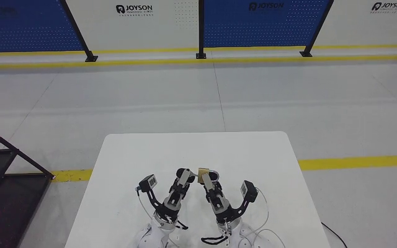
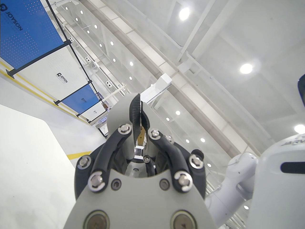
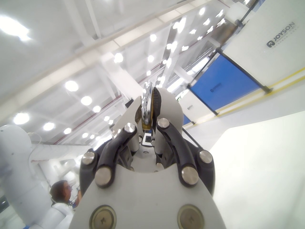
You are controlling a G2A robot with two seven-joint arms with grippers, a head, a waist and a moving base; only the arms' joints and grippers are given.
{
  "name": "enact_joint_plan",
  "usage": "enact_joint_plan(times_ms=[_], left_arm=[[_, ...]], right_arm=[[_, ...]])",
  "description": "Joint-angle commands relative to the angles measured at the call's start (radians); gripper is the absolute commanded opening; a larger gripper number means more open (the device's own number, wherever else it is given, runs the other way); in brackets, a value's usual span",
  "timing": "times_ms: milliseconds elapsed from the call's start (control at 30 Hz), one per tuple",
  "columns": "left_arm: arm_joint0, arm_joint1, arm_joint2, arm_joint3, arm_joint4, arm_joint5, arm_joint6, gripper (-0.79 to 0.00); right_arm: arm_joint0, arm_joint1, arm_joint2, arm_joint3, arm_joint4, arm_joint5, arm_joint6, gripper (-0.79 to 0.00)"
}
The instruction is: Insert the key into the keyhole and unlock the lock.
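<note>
Brass lock (image 1: 203, 172) clamped in right gripper (image 3: 149, 101); key (image 2: 142, 133) in left gripper (image 2: 138, 103).

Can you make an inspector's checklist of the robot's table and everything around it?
surface: white table with rounded corners.
job's things: brass lock with a silver shackle, held up off the table; a thin brass-coloured piece, likely the key, also held up.
clutter: nothing seen.
grippers: left gripper shut on the key; right gripper shut on the lock; they sit side by side over the table's near half.
cables: thin cables loop off both wrists.
surroundings: blue and white panels, yellow floor lines, a black rack beside the table.
</note>
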Motion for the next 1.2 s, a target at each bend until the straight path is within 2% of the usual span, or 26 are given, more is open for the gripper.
enact_joint_plan(times_ms=[0,367,400,433,467,533,600,667,867,933,1167], left_arm=[[0.0,-0.002,0.001,0.002,0.002,0.0,0.006,-0.785],[-0.005,-0.013,0.001,0.012,0.052,0.007,0.021,-0.785],[-0.004,-0.014,0.0,0.012,0.054,0.007,0.022,-0.705],[-0.004,-0.014,-0.001,0.012,0.056,0.008,0.023,-0.548],[-0.003,-0.015,-0.002,0.012,0.058,0.008,0.024,-0.446],[-0.001,-0.015,-0.004,0.012,0.057,0.008,0.025,-0.406],[0.0,-0.016,-0.007,0.01,0.056,0.007,0.023,-0.326],[0.003,-0.016,-0.009,0.008,0.047,0.002,0.02,-0.379],[0.01,-0.016,-0.02,0.001,0.042,0.0,0.007,-0.379],[0.009,-0.015,-0.03,0.004,0.049,-0.003,0.002,-0.416],[0.017,-0.001,-0.079,0.023,0.051,-0.06,-0.059,-0.459]], right_arm=[[0.0,0.0,0.0,0.0,0.0,0.0,0.0,-0.785],[-0.017,-0.001,0.022,-0.033,0.022,0.028,0.061,-0.785],[-0.019,-0.002,0.025,-0.034,0.022,0.03,0.064,-0.785],[-0.02,-0.002,0.027,-0.036,0.022,0.03,0.066,-0.785],[-0.022,-0.003,0.029,-0.037,0.022,0.029,0.068,-0.785],[-0.025,-0.004,0.032,-0.038,0.023,0.029,0.073,-0.785],[-0.027,-0.005,0.036,-0.04,0.024,0.03,0.076,-0.785],[-0.029,-0.007,0.039,-0.041,0.024,0.027,0.079,-0.785],[-0.038,-0.009,0.052,-0.045,0.018,0.019,0.082,-0.785],[-0.042,-0.009,0.06,-0.046,0.019,0.014,0.085,-0.785],[-0.06,0.001,0.097,-0.06,0.033,0.008,0.167,-0.785]])
